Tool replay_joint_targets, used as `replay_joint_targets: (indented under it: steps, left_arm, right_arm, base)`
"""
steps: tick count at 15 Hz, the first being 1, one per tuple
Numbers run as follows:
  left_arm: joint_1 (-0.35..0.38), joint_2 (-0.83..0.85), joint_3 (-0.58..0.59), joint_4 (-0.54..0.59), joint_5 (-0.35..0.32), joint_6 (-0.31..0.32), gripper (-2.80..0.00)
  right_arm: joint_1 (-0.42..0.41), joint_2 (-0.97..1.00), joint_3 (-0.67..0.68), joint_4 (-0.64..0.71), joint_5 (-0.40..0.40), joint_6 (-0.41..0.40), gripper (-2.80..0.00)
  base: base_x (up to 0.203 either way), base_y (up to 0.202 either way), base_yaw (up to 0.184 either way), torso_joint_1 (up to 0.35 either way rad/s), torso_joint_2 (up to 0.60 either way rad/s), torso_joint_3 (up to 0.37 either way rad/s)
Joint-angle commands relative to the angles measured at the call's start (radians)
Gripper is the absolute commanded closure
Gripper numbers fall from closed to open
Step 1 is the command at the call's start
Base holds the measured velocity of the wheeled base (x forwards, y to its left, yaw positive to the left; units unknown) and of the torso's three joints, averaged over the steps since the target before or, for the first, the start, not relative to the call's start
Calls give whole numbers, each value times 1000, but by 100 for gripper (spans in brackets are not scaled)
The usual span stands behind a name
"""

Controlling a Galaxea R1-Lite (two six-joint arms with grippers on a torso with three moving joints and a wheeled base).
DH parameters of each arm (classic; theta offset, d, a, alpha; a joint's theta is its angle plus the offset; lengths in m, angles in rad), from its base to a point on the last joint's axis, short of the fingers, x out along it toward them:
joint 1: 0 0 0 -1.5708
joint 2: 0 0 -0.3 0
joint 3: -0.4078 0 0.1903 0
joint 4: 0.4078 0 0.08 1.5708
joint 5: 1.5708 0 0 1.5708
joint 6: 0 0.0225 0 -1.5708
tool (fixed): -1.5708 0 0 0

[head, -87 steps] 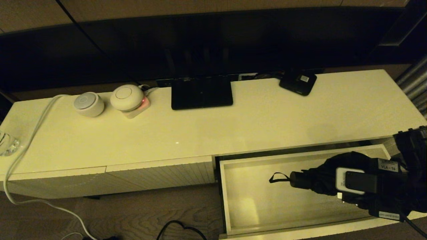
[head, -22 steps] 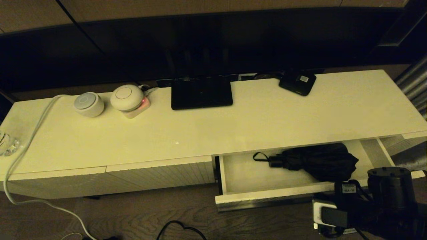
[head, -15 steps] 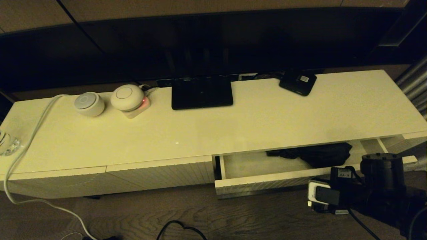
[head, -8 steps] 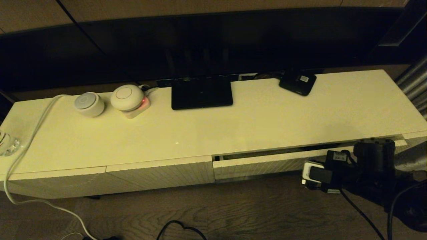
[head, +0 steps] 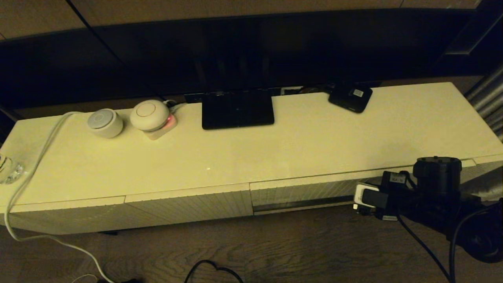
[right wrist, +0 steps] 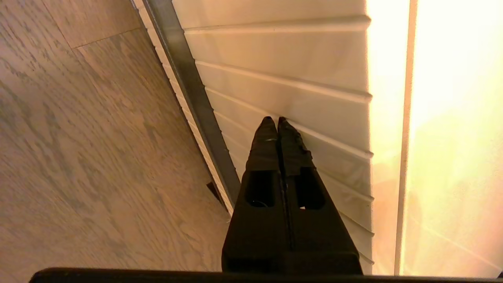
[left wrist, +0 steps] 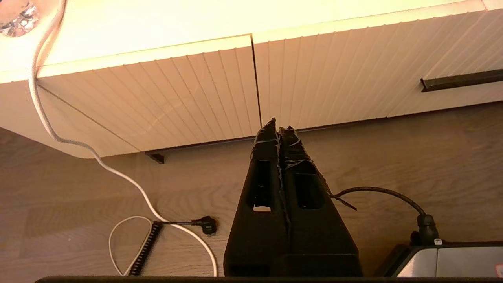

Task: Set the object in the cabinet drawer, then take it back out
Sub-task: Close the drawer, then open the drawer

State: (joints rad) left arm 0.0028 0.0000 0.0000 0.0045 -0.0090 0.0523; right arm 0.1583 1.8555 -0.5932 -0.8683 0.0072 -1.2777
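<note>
The cabinet drawer (head: 302,192) is closed, its ribbed cream front flush with the panels beside it, and its dark slot handle (head: 298,204) runs along the lower edge. The black umbrella is hidden from every view. My right gripper (right wrist: 274,120) is shut with nothing in it. Its tips touch the drawer's ribbed front (right wrist: 314,90) just beside the slot handle (right wrist: 188,90). The right arm (head: 432,188) reaches in at the drawer's right end. My left gripper (left wrist: 278,125) is shut and empty, hanging over the floor in front of the left ribbed panels (left wrist: 188,94).
On the cabinet top (head: 314,145) stand a black screen base (head: 237,110), a small black box (head: 351,97), two round white devices (head: 104,122) and a glass (head: 8,169). A white cable (head: 35,157) hangs off the left end. Black cables (head: 212,269) lie on the wood floor.
The right gripper left the umbrella in the open drawer, drew out and pushed the drawer front in. The drawer went from open to closed and the umbrella went out of sight.
</note>
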Motion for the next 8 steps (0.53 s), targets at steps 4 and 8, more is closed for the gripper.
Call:
replay_joint_targets:
  steps: [4, 8]
  left_arm:
    - [0, 0, 3, 0, 0, 1, 0]
    - [0, 0, 3, 0, 0, 0, 0]
  right_arm:
    - [4, -172, 188, 57, 9, -21, 0]
    - [11, -374, 362, 206, 18, -31, 0]
  base:
    - [0, 0, 0, 0, 0, 0]
    - [0, 0, 0, 0, 0, 0]
